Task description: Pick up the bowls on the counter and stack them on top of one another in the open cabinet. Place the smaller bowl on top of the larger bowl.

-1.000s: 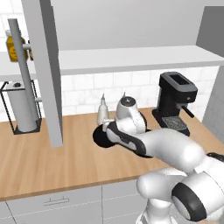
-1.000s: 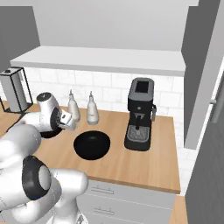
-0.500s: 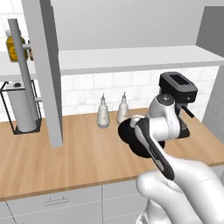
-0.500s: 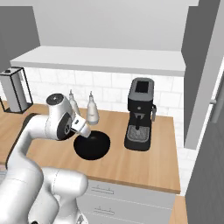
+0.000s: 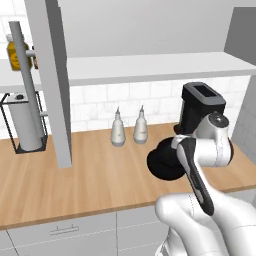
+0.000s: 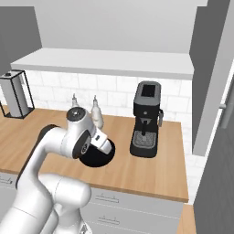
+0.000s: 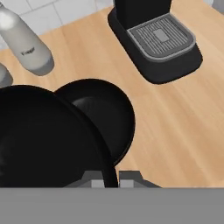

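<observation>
**Little bowl pinched by its rim, big bowl on the counter below**

My pincer point(image 7: 111, 180) is closed on the rim of the smaller bowl point(image 7: 43, 140), one fingertip on each side of the thin black edge. In my hand view this bowl spreads wide and dark across the left, overlapping the larger bowl point(image 7: 107, 118), which sits on the wooden counter point(image 7: 183, 122) just behind it. Whether the two bowls touch I cannot tell. From the left base view a black bowl point(image 5: 165, 162) shows beside my forearm, near the middle of the counter. The coffee machine point(image 7: 151, 39) stands on the counter just beyond the bowls, and a white bottle point(image 7: 26, 46) stands by the tiled wall. Above, the white cabinet shelf point(image 5: 150, 65) runs along the wall, with the tall grey door panel point(image 5: 52, 85) reaching down at its left
</observation>
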